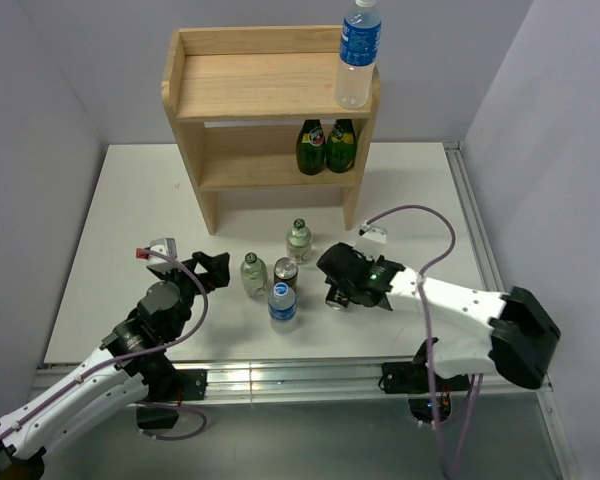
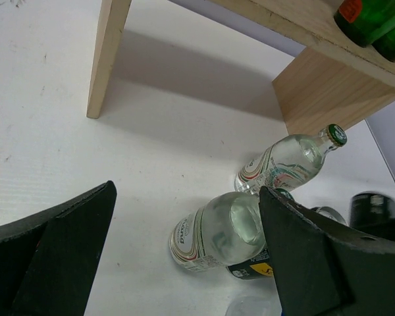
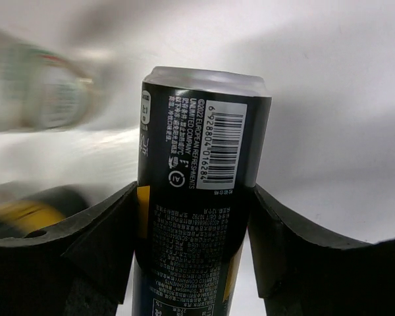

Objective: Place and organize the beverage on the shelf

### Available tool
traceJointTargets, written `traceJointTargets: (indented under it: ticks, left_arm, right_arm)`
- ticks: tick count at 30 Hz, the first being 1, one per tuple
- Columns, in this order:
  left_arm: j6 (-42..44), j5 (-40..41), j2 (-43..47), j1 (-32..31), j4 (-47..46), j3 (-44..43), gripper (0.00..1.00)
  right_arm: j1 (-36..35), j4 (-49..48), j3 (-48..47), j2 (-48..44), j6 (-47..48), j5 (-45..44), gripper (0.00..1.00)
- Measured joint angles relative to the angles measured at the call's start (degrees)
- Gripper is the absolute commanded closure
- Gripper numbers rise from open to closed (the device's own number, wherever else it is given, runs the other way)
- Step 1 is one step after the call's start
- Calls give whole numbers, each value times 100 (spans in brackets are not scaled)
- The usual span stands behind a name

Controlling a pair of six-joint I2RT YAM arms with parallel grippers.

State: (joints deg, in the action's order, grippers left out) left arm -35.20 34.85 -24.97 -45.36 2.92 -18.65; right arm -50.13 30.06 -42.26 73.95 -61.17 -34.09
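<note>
The wooden shelf [image 1: 270, 85] stands at the back. One blue-labelled water bottle [image 1: 358, 55] stands on its top tier at the right corner. On the table stand two clear glass green-capped bottles [image 1: 299, 240] [image 1: 253, 274], a dark can [image 1: 286, 271] and a second water bottle [image 1: 282, 306]. My right gripper [image 1: 342, 283] is shut on the other dark can [image 3: 201, 164], low over the table right of the group. My left gripper [image 1: 217, 269] is open, just left of the nearer glass bottle [image 2: 217, 230], which lies ahead between its fingers [image 2: 303, 250] without touching them.
Two dark green bottles [image 1: 326, 147] stand on the shelf's lower tier at the right, also seen in the left wrist view [image 2: 372, 20]. The shelf's left leg [image 2: 106, 59] stands ahead of the left gripper. Grey walls enclose the white table [image 1: 110, 250] on three sides.
</note>
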Motion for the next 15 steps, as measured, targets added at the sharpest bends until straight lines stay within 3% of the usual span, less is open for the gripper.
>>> traceJointTargets:
  ticks: [4,8,12,15]
  left_arm:
    - [0,63,-4,0,-2,0,3]
    - [2,149,-11,0,-4,0,3]
    - [4,258,-109,0,-11,0,3]
    - [15,308,-186,0,-50,0,3]
  right_arm:
    - [-501,339,-518,-835,313,-570,100]
    - [-883,26,-914,-1436,1128,-1154,100]
    - [-1174,-984,-942,-1725,2437,-1456,100]
    - [-1270,-2374,-767,-1744,3676,-1292,100]
